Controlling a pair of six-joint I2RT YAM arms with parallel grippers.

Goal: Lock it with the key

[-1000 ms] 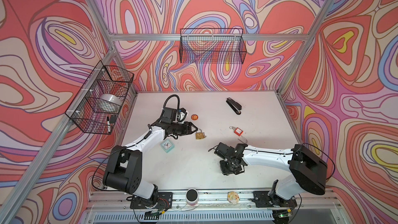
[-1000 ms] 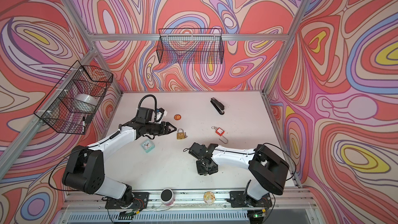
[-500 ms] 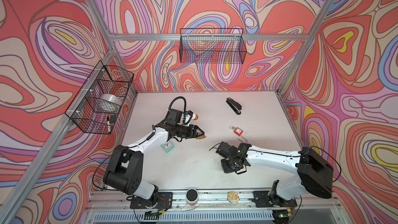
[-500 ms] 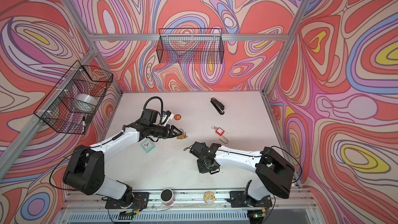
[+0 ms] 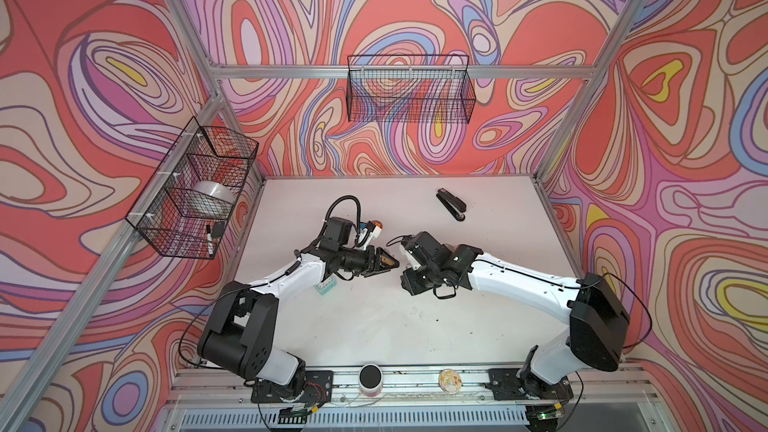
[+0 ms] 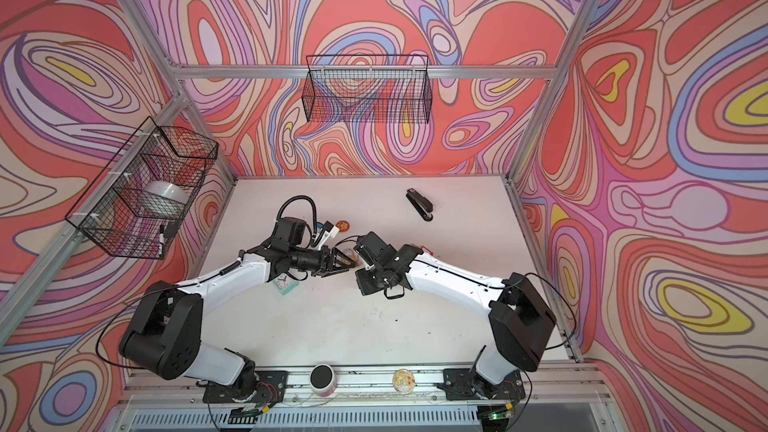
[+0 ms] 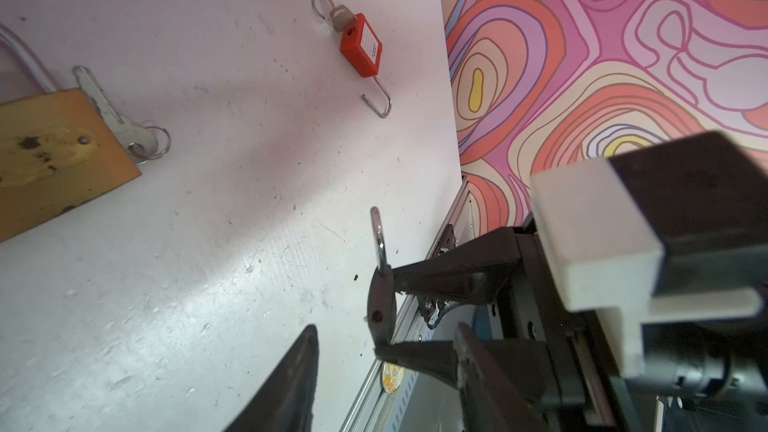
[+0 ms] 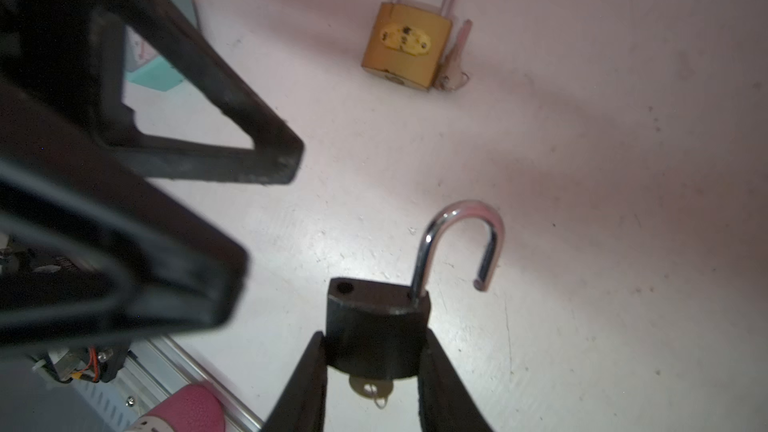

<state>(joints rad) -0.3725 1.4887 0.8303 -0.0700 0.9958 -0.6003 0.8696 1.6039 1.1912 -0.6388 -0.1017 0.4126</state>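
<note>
Change since earlier frame: both arms have swung in toward the middle of the counter [image 5: 374, 326]; the right gripper [image 8: 374, 347], formerly low near the front rail, now faces the left gripper [image 5: 388, 264] tip to tip.
Right gripper: clenched on the body of the black padlock [image 8: 376, 326], one finger on each side, held clear of the counter.
Black padlock: shackle [image 8: 461, 222] swung out, free end out of its hole; a key [image 8: 370, 388] sits in the underside.
Left gripper: released, jaws apart, nothing between them, just beside the black padlock.
Padlocks, count: three. One black, held; one brass padlock [image 8: 407, 45] flat on the counter, shackle seated; one red padlock [image 7: 361, 45] flat on the counter, shackle out.
Keys, count: three. One in the black padlock; one loose key [image 8: 455, 60] touching the brass body; one red-padlock key [image 7: 340, 18] on a ring.
Wire baskets, count: two, rear basket [image 5: 409, 89] and side basket [image 5: 195, 189].
Stapler [image 5: 451, 204], count: one, near the rear of the counter.
</note>
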